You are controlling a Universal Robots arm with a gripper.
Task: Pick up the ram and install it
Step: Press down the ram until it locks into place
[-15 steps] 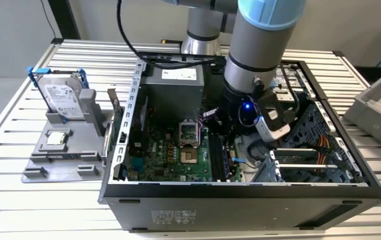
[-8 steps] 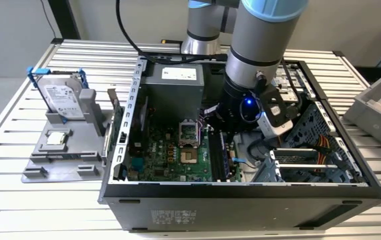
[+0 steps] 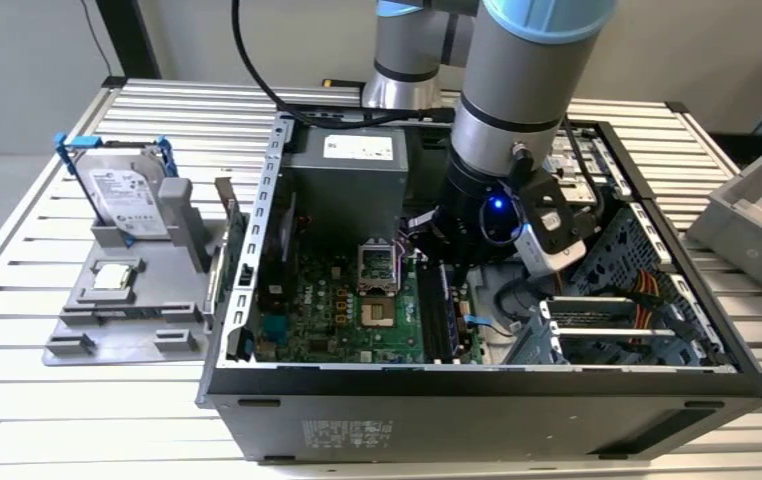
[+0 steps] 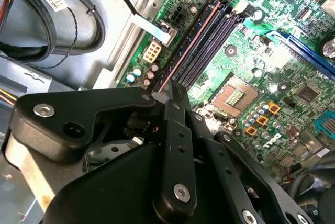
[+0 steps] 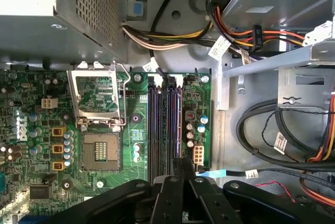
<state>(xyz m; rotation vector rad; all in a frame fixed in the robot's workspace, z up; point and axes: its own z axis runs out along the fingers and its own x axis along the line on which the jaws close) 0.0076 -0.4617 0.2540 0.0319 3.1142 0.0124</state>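
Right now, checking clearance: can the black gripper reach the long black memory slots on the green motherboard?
Probably yes: the black gripper sits over the black memory slots in the open case, cables lying aside.

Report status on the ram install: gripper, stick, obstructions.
Gripper down inside the computer case, over the memory slots. Ram standing in a slot, running out from the fingertips. Cables off to the side, not in the way.

The tool (image 4: 175, 90) covers part of the memory slots (image 4: 201, 46); any ram there is perhaps hidden beneath its black fingers (image 5: 180, 174).
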